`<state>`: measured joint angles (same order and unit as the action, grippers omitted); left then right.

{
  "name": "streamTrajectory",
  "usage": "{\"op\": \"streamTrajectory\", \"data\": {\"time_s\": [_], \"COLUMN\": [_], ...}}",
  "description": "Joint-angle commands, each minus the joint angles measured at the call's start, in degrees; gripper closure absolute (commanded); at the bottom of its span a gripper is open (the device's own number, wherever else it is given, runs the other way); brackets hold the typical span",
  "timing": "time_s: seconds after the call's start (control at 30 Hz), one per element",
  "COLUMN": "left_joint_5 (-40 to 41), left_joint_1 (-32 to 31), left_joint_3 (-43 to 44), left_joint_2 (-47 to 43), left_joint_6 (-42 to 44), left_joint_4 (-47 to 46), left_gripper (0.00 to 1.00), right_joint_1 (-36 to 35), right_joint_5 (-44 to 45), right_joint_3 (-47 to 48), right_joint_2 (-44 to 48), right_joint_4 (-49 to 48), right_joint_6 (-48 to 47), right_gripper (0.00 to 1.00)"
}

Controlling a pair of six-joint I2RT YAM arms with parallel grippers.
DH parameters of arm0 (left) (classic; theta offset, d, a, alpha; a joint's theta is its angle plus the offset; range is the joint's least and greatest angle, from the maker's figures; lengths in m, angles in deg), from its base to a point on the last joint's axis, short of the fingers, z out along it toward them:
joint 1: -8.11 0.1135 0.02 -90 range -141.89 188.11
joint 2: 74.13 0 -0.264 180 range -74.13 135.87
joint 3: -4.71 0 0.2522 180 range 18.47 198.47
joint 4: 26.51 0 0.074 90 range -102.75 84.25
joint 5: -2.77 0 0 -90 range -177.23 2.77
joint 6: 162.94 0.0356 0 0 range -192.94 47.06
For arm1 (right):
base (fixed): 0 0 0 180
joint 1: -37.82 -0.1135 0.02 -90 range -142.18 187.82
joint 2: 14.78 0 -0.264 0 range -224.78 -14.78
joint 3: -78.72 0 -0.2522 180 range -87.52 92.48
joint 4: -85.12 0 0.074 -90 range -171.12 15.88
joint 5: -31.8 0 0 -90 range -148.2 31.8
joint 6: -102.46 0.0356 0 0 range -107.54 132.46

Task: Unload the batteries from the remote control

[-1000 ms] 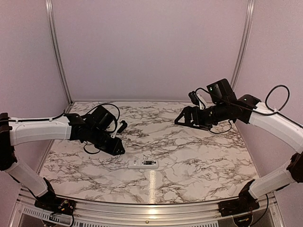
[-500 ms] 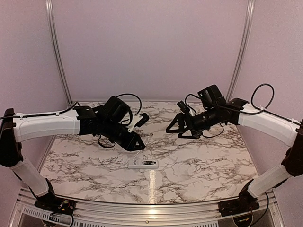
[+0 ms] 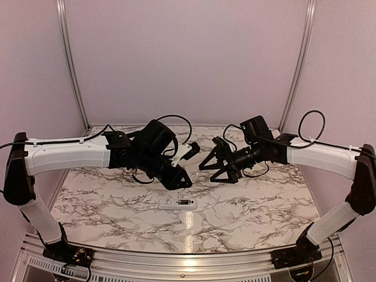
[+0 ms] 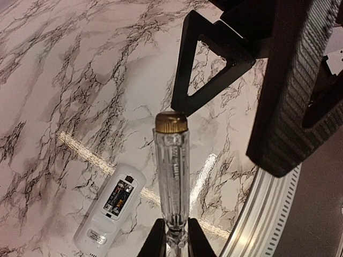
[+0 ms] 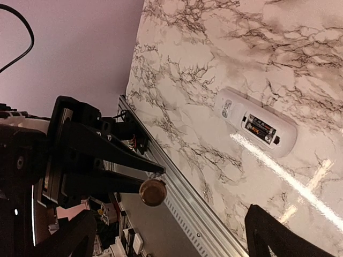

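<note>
The white remote control lies on the marble table, back face up, its battery bay uncovered. Two dark batteries sit in the bay; they also show in the right wrist view. My left gripper hangs above the remote, shut on a clear-handled screwdriver with a brass cap. My right gripper is open and empty, facing the screwdriver's cap, its fingers spread just beyond the cap.
The marble table ends in a metal rail at the near edge. Pale walls and upright metal posts close the back and sides. Cables loop off both wrists.
Both arms have swung in toward the middle above the remote. The left gripper carried the screwdriver up and right; the open right gripper came left and down to face it.
</note>
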<state>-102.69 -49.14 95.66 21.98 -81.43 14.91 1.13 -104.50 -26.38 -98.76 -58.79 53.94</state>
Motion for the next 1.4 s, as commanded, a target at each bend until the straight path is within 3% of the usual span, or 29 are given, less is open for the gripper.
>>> {"op": "streamTrajectory", "data": {"time_s": [0.0, 1.13, 1.37], "left_joint_5": [1.8, 15.0, 17.0], "left_joint_1": [-1.2, -8.1, -8.5], "left_joint_3": [2.3, 5.3, 5.8], "left_joint_2": [1.4, 2.6, 3.0], "left_joint_6": [2.1, 8.0, 10.1], "left_joint_4": [0.1, 1.5, 1.9], "left_gripper": [0.88, 0.89, 0.89], "right_joint_1": [-1.0, -3.4, -3.7], "right_joint_5": [-3.9, -7.9, -8.4], "right_joint_3": [0.1, -1.9, -1.7], "right_joint_2": [-1.9, -4.8, -4.9], "right_joint_4": [-7.7, -8.1, -7.2], "right_joint_6": [6.0, 7.5, 6.8], "right_gripper": [0.06, 0.58, 0.61]}}
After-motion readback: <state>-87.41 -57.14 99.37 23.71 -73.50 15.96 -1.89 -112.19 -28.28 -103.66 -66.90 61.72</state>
